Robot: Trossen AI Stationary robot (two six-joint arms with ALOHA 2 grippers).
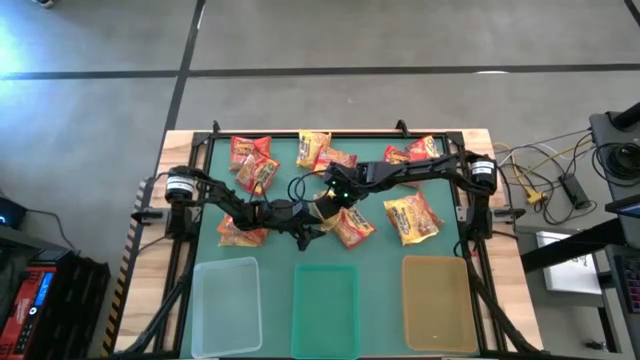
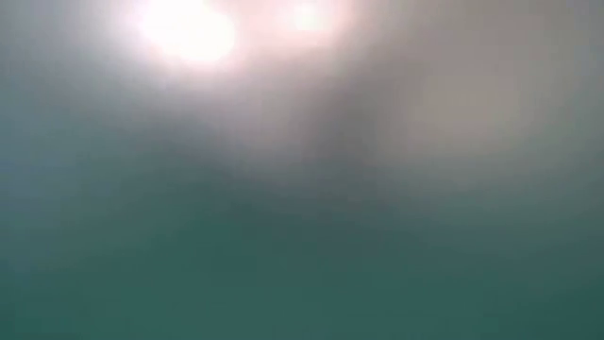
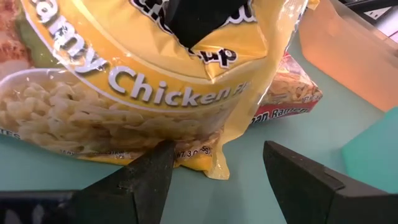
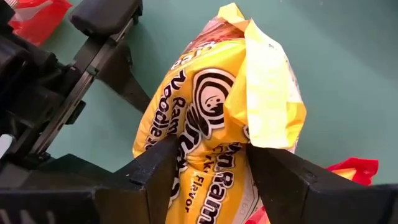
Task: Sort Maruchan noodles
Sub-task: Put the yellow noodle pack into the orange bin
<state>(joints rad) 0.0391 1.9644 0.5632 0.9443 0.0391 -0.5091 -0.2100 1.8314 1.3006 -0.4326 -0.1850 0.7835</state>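
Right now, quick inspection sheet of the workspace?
Surface: green mat on a wooden table.
Job's things: yellow chicken packet at centre; other red and yellow packets scattered at the mat's far side.
Clutter: three bins along the near edge, nothing seen inside.
Grippers: right gripper shut on the yellow chicken packet; left gripper open at its lower edge.
Cables: loose wires right of table.
Surroundings: grey floor; low view blocked.

Yellow noodle packet (image 4: 211, 118): glossy crinkly plastic film, creased, catching highlights. Red packet (image 3: 287, 93) beside it has the same shiny film. Gripper fingers (image 3: 149, 180): matt black plastic, smooth. Green mat (image 1: 380, 265): smooth, matt. Table edge (image 1: 175, 150): pale bare wood. Bins (image 1: 225, 305): translucent smooth plastic.
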